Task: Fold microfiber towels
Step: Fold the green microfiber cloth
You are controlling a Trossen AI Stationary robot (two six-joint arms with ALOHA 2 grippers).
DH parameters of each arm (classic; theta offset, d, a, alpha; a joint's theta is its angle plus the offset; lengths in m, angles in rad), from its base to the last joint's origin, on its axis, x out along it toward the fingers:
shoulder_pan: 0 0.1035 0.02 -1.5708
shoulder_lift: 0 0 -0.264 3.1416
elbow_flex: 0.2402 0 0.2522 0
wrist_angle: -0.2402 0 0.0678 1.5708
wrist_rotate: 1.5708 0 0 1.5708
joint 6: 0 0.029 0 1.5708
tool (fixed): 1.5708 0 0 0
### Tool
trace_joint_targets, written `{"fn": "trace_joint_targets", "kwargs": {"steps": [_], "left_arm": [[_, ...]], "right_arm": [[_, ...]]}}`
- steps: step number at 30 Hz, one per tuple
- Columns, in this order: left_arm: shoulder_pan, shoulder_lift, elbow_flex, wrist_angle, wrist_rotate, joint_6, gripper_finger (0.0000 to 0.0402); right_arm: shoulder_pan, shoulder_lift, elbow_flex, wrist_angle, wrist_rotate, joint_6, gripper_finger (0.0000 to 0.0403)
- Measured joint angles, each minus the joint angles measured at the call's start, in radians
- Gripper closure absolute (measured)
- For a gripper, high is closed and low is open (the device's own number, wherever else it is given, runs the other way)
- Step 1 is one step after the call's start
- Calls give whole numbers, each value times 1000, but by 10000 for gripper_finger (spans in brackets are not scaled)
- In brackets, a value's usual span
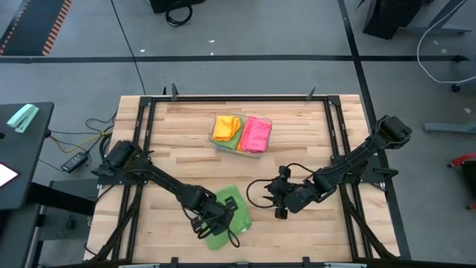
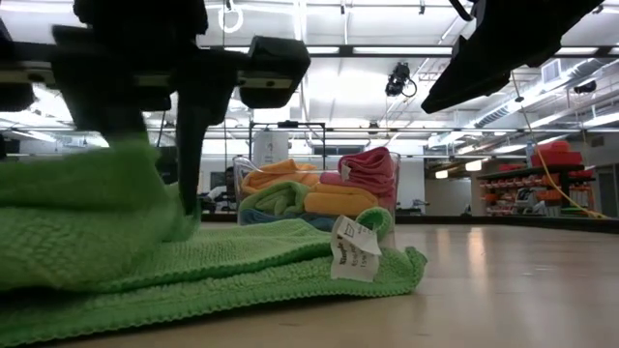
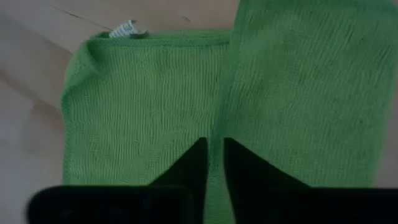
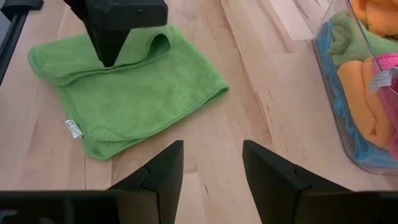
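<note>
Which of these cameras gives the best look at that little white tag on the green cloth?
The low view: the tag faces it, close up. The right wrist view shows it small at the green towel's corner, the left wrist view only a sliver; from overhead I can't find it.

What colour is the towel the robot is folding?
Green; the towel shows best in the right wrist view.

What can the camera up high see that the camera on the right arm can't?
Only the high view shows the whole table, the floor around it and both arms.

Only the right wrist view shows the green towel's white tag.

Both show the green towel, the left claw on its fold, and the clear tray of colourful towels.
</note>
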Motion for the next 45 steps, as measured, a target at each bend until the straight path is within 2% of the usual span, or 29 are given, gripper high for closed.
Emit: {"fn": "trace_joint_targets", "kwargs": {"steps": [5,10,14,17,22,28,30,33,35,37,40,42,45], "left_arm": [[-20,-5,3,-13,-27,-91,267],[-48,-18,55,-165,-122,-181,216],[-80,-19,78,-308,-127,-251,210],[-117,-19,62,-373,-129,-215,218],[-195,-19,6,-329,-214,-177,217],[-263,-19,-90,-223,-438,-155,202],[-276,-19,-113,-191,-466,-154,202],[-291,-22,-141,-163,-494,-154,216],[-304,-22,-150,-159,-519,-155,241],[-316,-19,-152,-159,-551,-160,279],[-320,-17,-131,-168,-555,-201,360],[-309,-17,-97,-180,-494,-241,386],[-281,-17,-44,-215,-343,-303,384]], "right_arm": [[2,0,0,0,0,4,229],[15,0,0,1,1,11,229],[18,0,0,2,3,12,229],[19,0,0,2,4,14,229],[19,0,0,2,5,18,229],[19,0,0,7,5,22,229],[19,0,0,12,5,23,229],[19,0,0,14,5,27,229],[19,0,0,16,5,27,229],[19,0,0,17,5,27,229],[19,0,0,17,5,31,229],[19,0,0,17,5,34,229],[19,0,0,17,5,38,229]]}}
